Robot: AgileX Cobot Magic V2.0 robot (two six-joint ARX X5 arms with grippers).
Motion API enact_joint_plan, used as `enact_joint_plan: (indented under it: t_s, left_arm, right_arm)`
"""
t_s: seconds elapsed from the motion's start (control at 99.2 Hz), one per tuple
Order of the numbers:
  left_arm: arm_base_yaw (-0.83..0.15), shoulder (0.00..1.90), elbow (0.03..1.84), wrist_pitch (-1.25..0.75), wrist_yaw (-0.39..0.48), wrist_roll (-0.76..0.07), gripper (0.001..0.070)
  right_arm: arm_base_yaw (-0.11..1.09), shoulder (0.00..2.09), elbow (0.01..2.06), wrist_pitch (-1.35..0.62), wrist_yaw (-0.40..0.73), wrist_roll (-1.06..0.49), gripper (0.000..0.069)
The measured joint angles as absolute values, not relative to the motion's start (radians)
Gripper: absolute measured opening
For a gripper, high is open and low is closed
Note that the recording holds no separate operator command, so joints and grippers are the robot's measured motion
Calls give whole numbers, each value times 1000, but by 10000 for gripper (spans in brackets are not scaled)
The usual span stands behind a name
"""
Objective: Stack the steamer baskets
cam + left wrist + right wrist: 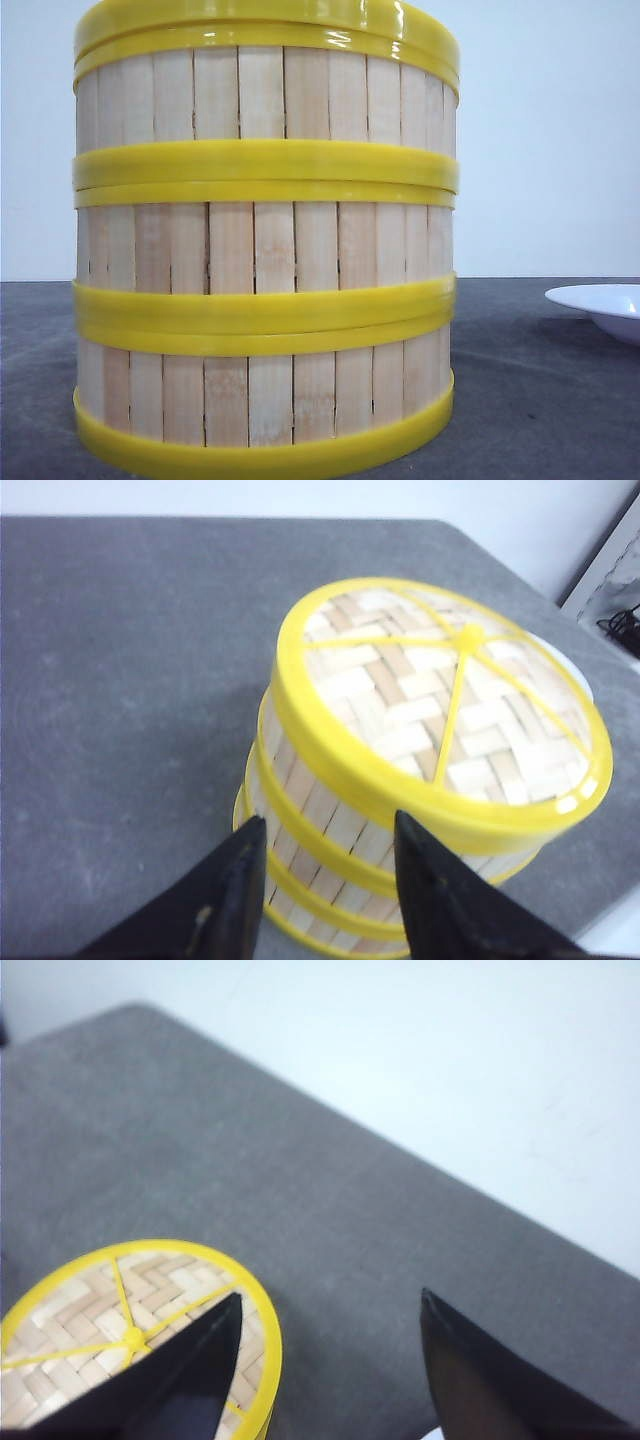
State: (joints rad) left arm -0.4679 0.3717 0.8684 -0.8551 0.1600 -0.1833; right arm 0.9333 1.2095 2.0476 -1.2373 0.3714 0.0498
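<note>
Standing on the desk, three baskets form one straight stack, capped by a woven lid. They look light and stiff; the slats seem brittle and the yellow rims slick, so I'd take hold across a rim from both sides. Both left fingers and right fingers are spread wide, holding nothing, above the stack. The front view shows the plate most clearly; only the wrist views show the lid's weave.
</note>
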Motion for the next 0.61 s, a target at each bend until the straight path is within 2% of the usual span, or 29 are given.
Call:
enact_joint_plan:
  t_s: [0.182, 0.484, 0.605]
  left_arm:
    - [-468, 365, 868, -784, 160, -183, 232]
    - [-468, 357, 843, -786, 160, -169, 232]
    - [-468, 357, 843, -782, 160, -169, 232]
  right_arm:
    - [935, 1051, 1877, -1213, 405, 74, 345]
    - [935, 745, 1290, -997, 447, 205, 345]
    - [935, 669, 1165, -966, 447, 250, 345]
